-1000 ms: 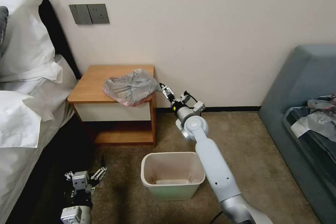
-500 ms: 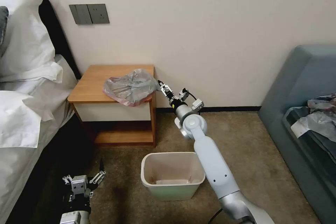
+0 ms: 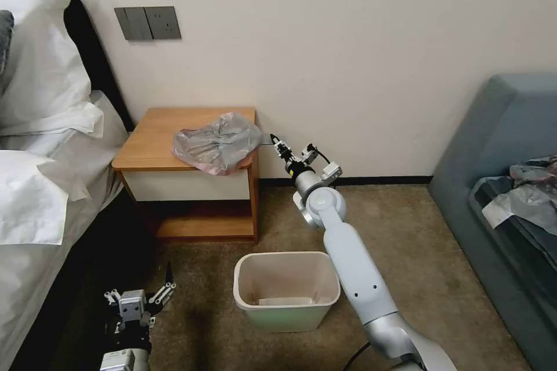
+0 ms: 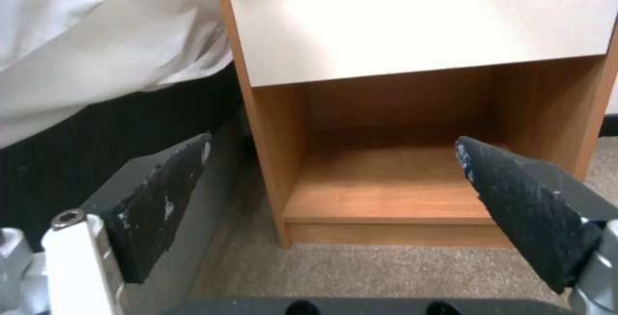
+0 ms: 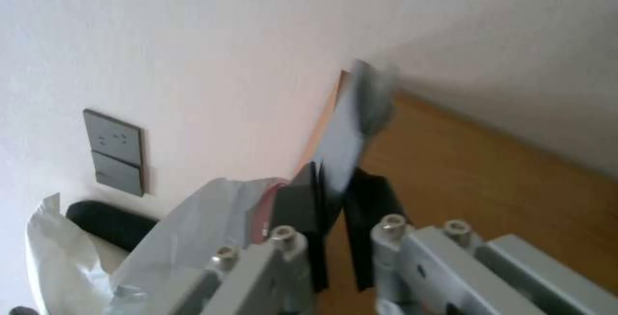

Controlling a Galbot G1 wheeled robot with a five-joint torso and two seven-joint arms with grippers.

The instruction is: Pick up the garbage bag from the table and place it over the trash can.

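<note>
The table (image 3: 162,136) stands against a pale wall (image 3: 348,40), its wooden top bare toward the bed side, a white drawer front below and an open low shelf (image 4: 393,194) under that. A bed with white linen (image 3: 40,145) lies on its left, a grey wall switch plate (image 3: 148,23) hangs above, and a grey-blue sofa (image 3: 499,145) holding a heap of pale plastic and dark cloth (image 3: 522,197) sits at the far right. The floor is brown carpet (image 3: 418,255).

The trash can (image 3: 286,316) stands upright on the carpet in front of the table, near the right arm; something flat and pale lies at its bottom, too indistinct to name.

The garbage bag (image 3: 217,144) lies crumpled on the table's right front corner, its pinkish rim hanging slightly over the edge. The right gripper (image 3: 277,142) reaches just beside that corner; in the right wrist view its fingers (image 5: 302,208) stand narrowly together with a thin strip of the bag's grey plastic pinched between them. The left gripper (image 3: 142,295) hangs low by the bed, facing the table's shelf, its fingers (image 4: 161,204) spread wide and holding nothing.
</note>
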